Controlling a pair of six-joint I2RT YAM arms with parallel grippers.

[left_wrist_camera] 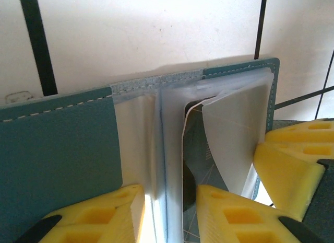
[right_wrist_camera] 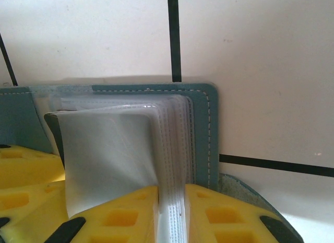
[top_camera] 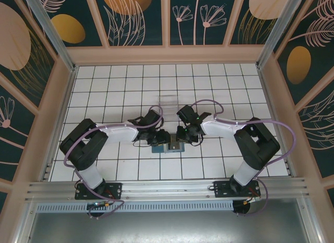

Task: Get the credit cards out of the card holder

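The card holder is lying open on the white tiled table between my two arms, teal cover down and its clear sleeves fanning up, a dark credit card sitting inside one. Both arms are reaching inward with elbows bent and wrists tipping down. My right gripper is pinching the sleeve stack tight, while my left gripper is straddling a sleeve and the card's edge, and I cannot tell whether it is clamping.

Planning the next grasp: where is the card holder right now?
In the top view the card holder lies open on the tiles, front centre, where the left gripper and right gripper meet, nearer than the clear box.
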